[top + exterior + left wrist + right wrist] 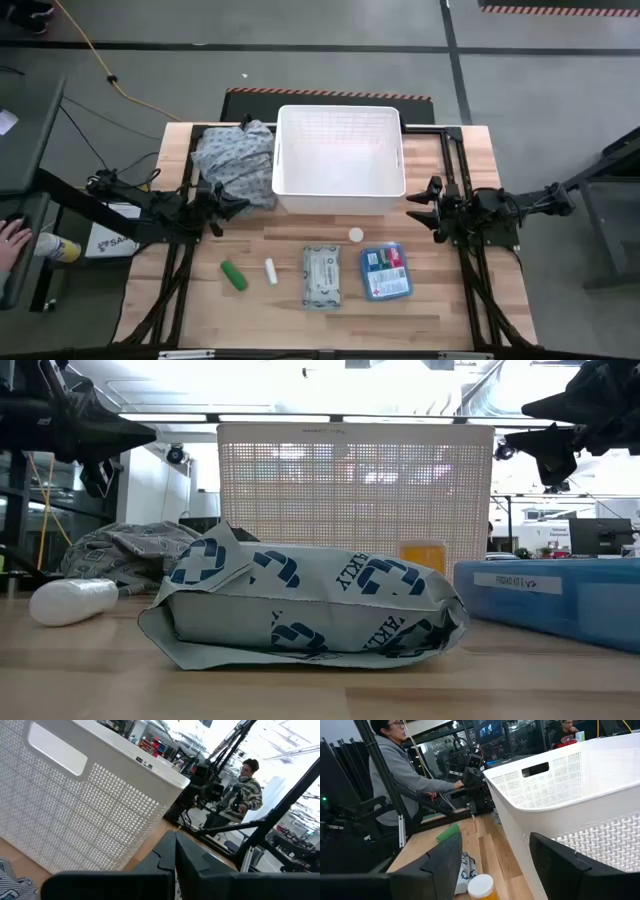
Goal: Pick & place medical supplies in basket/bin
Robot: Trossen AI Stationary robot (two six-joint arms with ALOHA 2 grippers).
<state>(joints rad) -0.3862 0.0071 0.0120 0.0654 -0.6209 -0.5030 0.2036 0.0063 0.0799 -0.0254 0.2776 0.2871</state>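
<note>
The white grid-walled basket (340, 150) stands at the table's far middle. In front of it, on the wood, lie a green tube (233, 275), a white tube (270, 270), a grey-white wipes pack (321, 276) and a blue box (386, 271). An orange white-capped bottle (356, 235) stands upright between the pack and the basket. My left gripper (225, 205) hovers shut beside the basket's left near corner, above the table (175, 855). My right gripper (425, 205) hovers open off the basket's right near corner (495, 865), with the bottle's cap (481, 887) below and ahead of it.
A grey patterned cloth heap (235, 160) lies left of the basket, close to my left gripper. A person (405, 775) sits beyond the table's left side, a hand (12, 238) at the edge of the high view. Bare wood shows along the near edge.
</note>
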